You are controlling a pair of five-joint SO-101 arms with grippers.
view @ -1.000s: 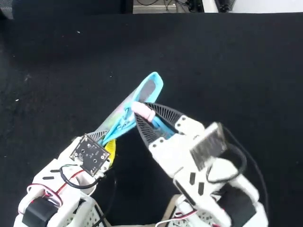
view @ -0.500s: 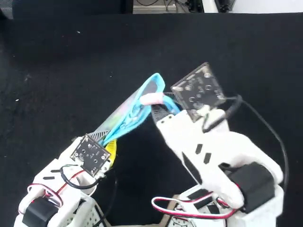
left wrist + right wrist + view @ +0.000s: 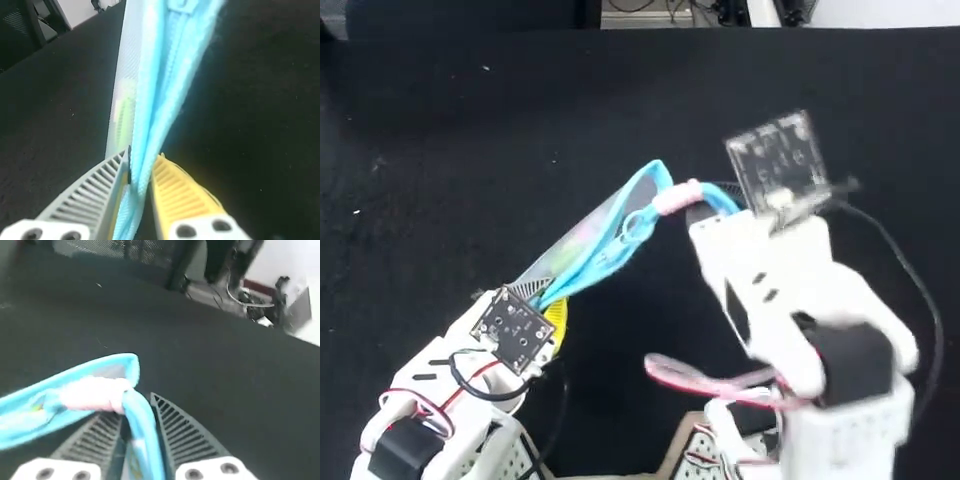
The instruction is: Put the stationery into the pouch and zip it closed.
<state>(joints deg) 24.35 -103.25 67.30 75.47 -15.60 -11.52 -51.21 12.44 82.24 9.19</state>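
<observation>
Both tools clamped: left tool [image 3: 142, 161] pinches the pouch [image 3: 595, 235] end, right tool [image 3: 136, 410] grips its blue strap [image 3: 142, 427] by the pink tab [image 3: 677, 196]. Right tool has pulled farther from the left tool, stretching the pouch taut above the desk [image 3: 470, 120]; likely zipping.

The pouch [image 3: 605, 228] stretches slantwise above the table [image 3: 450, 120], spanning between the two arms that stand at the near edge. Its near, lower-left end sits clamped in the left gripper [image 3: 140, 156], one finger against each face. From its far end a strap [image 3: 142, 432] runs rightward into the right gripper [image 3: 134, 407], pinched from both sides. A tab [image 3: 677, 197] sits on the strap just beside that gripper, between it and the pouch's far corner.
</observation>
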